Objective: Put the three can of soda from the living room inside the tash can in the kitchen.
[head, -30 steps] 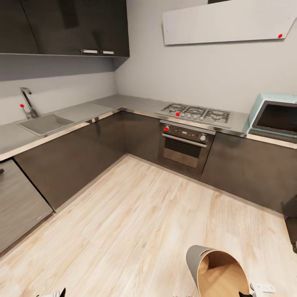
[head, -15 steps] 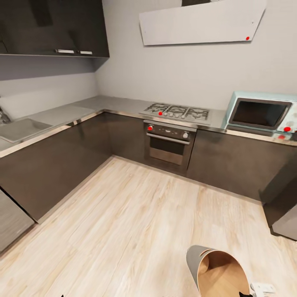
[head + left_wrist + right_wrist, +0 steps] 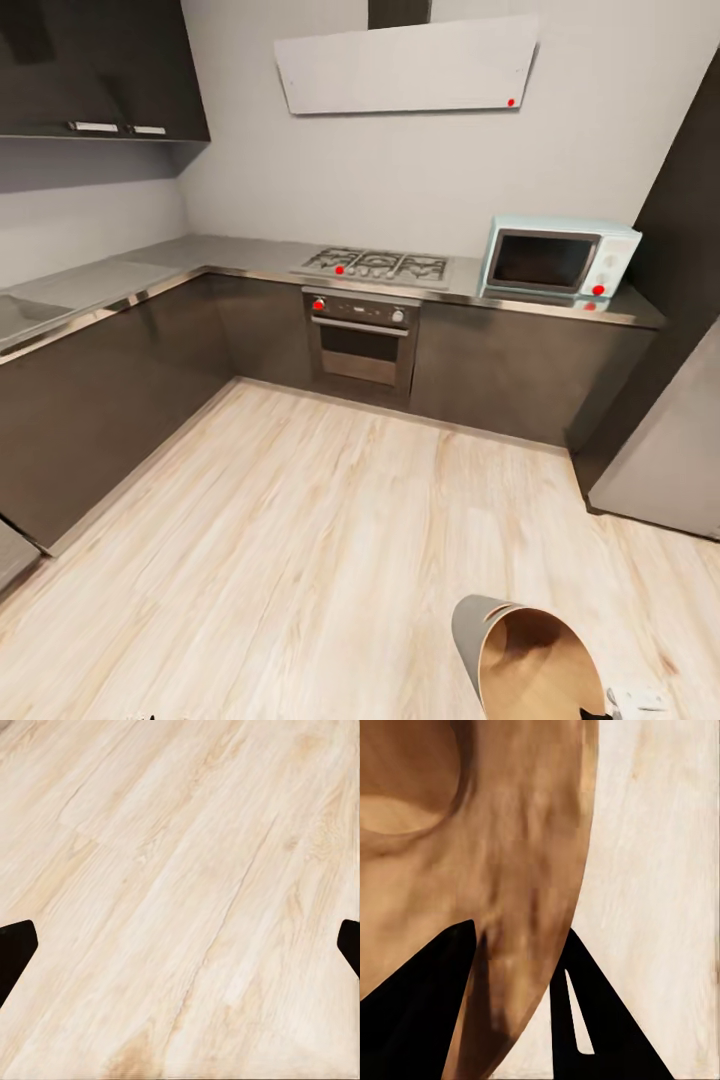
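- Tash can [image 3: 530,655]: round, pale grey shell, smooth orange-brown lining; tilted, open mouth facing the head camera, long axis sloping up and away.
- Right gripper [image 3: 517,967]: jaws clamped on the can's rim [image 3: 574,892], one dark finger inside, one outside.
- Left gripper [image 3: 180,945]: jaws spread wide, nothing between them; pale plank floor [image 3: 180,870] beyond.
- Kitchen: dark cabinets, steel worktop [image 3: 250,255], gas hob [image 3: 378,265], oven [image 3: 360,335], teal microwave [image 3: 555,258].

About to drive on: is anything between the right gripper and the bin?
Nothing visible. The right gripper is at the bin: its fingers straddle the wall, one inside against the orange-brown lining, one outside over the floor.
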Controlling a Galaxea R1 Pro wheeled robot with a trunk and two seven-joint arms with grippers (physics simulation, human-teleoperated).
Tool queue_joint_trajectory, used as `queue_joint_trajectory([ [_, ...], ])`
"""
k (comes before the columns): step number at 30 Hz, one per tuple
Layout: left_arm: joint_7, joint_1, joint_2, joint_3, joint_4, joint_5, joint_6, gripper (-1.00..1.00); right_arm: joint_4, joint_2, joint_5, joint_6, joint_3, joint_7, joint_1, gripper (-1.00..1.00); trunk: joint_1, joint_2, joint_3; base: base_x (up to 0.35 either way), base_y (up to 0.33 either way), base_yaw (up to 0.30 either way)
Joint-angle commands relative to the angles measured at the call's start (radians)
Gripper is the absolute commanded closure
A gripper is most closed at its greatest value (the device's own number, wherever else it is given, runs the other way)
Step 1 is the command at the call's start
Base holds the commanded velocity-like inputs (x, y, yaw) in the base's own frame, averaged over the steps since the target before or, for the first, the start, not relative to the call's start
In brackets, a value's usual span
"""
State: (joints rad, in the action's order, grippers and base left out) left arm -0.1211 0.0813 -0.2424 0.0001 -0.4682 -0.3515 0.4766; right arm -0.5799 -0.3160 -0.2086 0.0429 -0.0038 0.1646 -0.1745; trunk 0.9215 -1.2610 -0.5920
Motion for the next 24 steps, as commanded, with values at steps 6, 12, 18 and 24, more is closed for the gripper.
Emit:
queue_joint_trajectory([
  [6, 0.0, 0.0, 0.0, -0.001, 0.0, 0.001, 0.0, -1.0, -0.002, 0.0, -0.003, 0.0, -0.001, 0.001, 0.0, 1.0, 0.0, 0.0, 0.003, -0.32, -0.004, -0.252],
  [12, 0.0, 0.0, 0.0, -0.002, 0.0, 0.002, 0.001, -1.0, -0.002, 0.0, -0.003, 0.0, 0.0, 0.001, 0.0, 1.0, 0.0, 0.0, 0.006, -0.321, 0.0, -0.252],
  [18, 0.0, 0.0, 0.001, -0.002, 0.0, 0.002, 0.001, -1.0, -0.001, 0.0, -0.003, 0.0, -0.001, 0.001, 0.0, 1.0, 0.0, 0.0, 0.009, -0.321, 0.0, -0.252],
  [24, 0.0, 0.0, 0.003, -0.002, 0.0, 0.002, 0.001, -1.0, -0.002, 0.0, -0.003, 0.0, -0.001, 0.001, 0.0, 1.0, 0.0, 0.0, 0.012, -0.321, 0.0, -0.252],
])
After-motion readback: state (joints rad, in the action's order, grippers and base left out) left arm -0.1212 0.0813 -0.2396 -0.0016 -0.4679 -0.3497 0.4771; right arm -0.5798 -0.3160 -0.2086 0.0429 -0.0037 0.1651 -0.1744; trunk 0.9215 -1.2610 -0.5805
